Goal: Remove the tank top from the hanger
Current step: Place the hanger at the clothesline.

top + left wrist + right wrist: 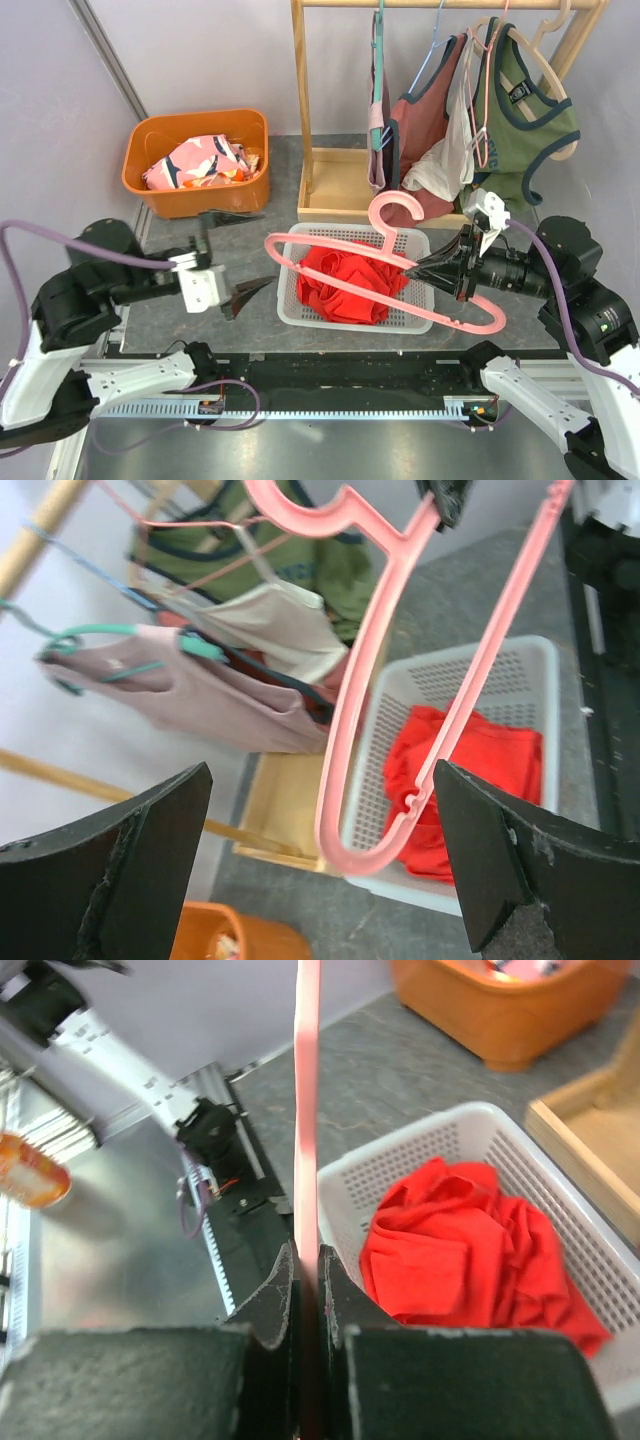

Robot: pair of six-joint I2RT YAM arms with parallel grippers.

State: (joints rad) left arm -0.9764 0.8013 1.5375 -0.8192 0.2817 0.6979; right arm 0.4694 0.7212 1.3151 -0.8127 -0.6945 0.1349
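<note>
A red tank top (348,283) lies crumpled in the white mesh basket (288,300), off the hanger. It also shows in the left wrist view (480,770) and the right wrist view (470,1260). My right gripper (425,268) is shut on the bare pink hanger (330,270) and holds it above the basket. The hanger's bar runs between the right fingers (307,1160) and its loop shows in the left wrist view (370,720). My left gripper (235,255) is open and empty, left of the basket, with nothing between its fingertips (480,860).
An orange bin (200,160) with patterned clothes stands at the back left. A wooden rack (340,180) at the back holds several garments on hangers, including a green tank top (525,125). The rack base lies just behind the basket.
</note>
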